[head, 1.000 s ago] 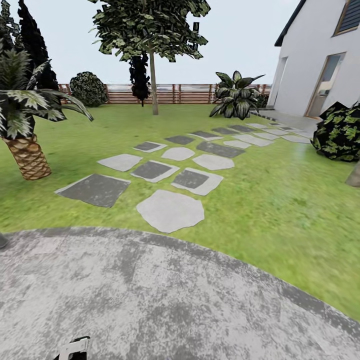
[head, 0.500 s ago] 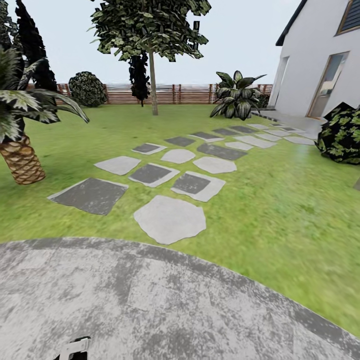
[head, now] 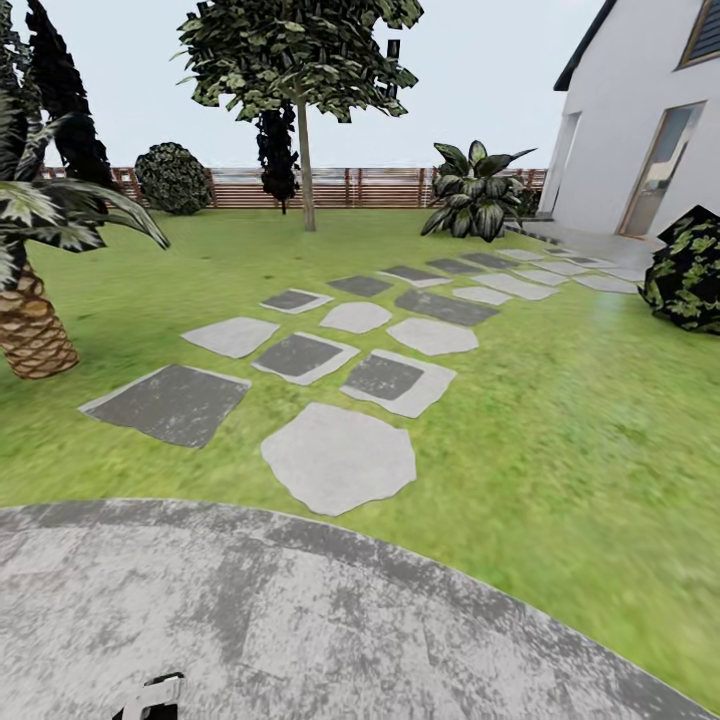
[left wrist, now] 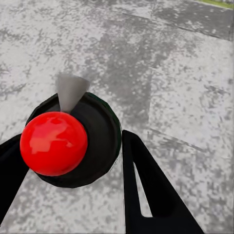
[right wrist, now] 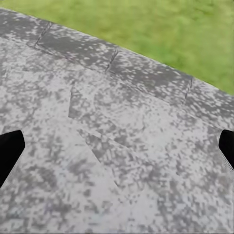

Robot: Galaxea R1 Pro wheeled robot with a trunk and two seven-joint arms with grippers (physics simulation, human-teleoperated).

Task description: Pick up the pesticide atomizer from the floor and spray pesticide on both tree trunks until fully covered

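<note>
We count one tall tree with a straight bare trunk and angular dark-green crown [head: 303, 120], one scaly-trunked palm [head: 32, 325], three black column-shaped trees [head: 66, 95] and one broad-leaved plant [head: 475, 190]. We see two rounded dark bushes, one by the fence [head: 173, 177] and one near the white house [head: 688, 272]. One red ball-topped black atomizer [left wrist: 63, 141] sits between the left gripper's fingers.

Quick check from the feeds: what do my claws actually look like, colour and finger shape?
Left claw: matte black fingers, flat wedge shapes, one with a narrow triangular cut-out. Right claw: two black fingertips at the picture's edges, rounded-tapered. In the head view, a small pale grey and black arm part. No cables or markings visible.
</note>
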